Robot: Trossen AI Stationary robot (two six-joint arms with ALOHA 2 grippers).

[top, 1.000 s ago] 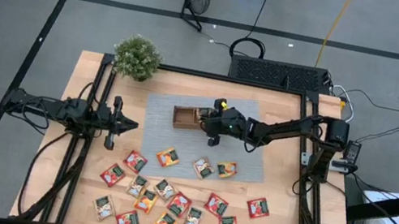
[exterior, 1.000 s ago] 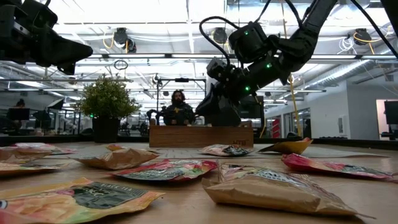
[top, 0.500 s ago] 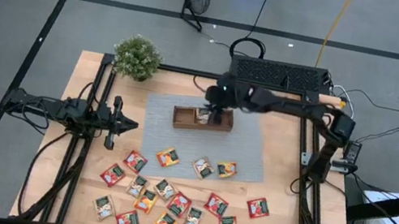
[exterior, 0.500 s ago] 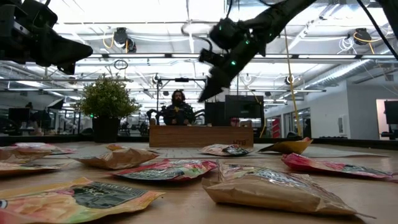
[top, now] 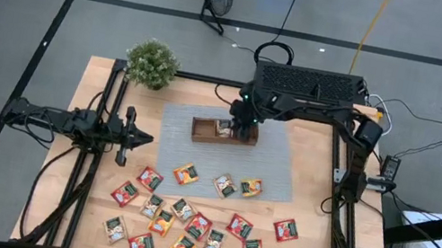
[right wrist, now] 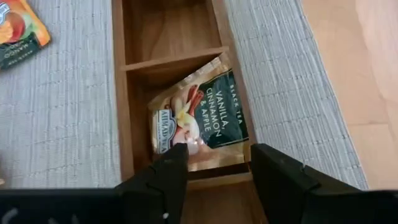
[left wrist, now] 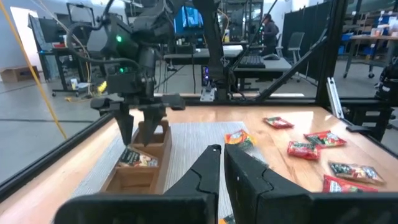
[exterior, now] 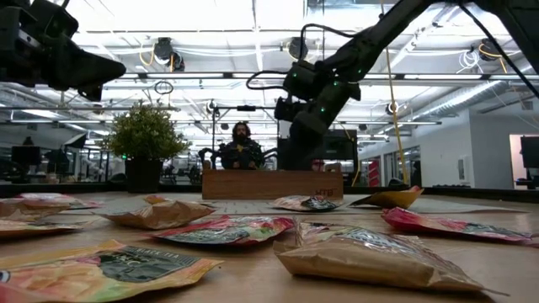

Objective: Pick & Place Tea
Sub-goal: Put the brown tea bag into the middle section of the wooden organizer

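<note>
A brown wooden tray (top: 224,133) with three compartments lies on the grey mat (top: 277,170). One tea packet (right wrist: 199,121), dark green and gold, lies flat in the tray's middle compartment. My right gripper (right wrist: 214,167) hovers open just above it, slanting down, with a finger on either side of the packet's near end (left wrist: 137,130). Several more tea packets (top: 186,218), red, green and orange, lie scattered over the table's near half. My left gripper (top: 145,138) waits shut and level at the table's left side, clear of everything.
A potted plant (top: 151,63) stands at the far left corner. Black frame rails (top: 344,201) run along the table's left and right sides. Three packets (top: 224,183) lie on the mat's near edge. A person (exterior: 242,148) sits beyond the table's far edge.
My right gripper has swung from the tray's near right side down and toward the table's far edge, rolling and tipping its fingers downward over the tray. The packet now shows lying in the tray's middle compartment, free of the fingers.
</note>
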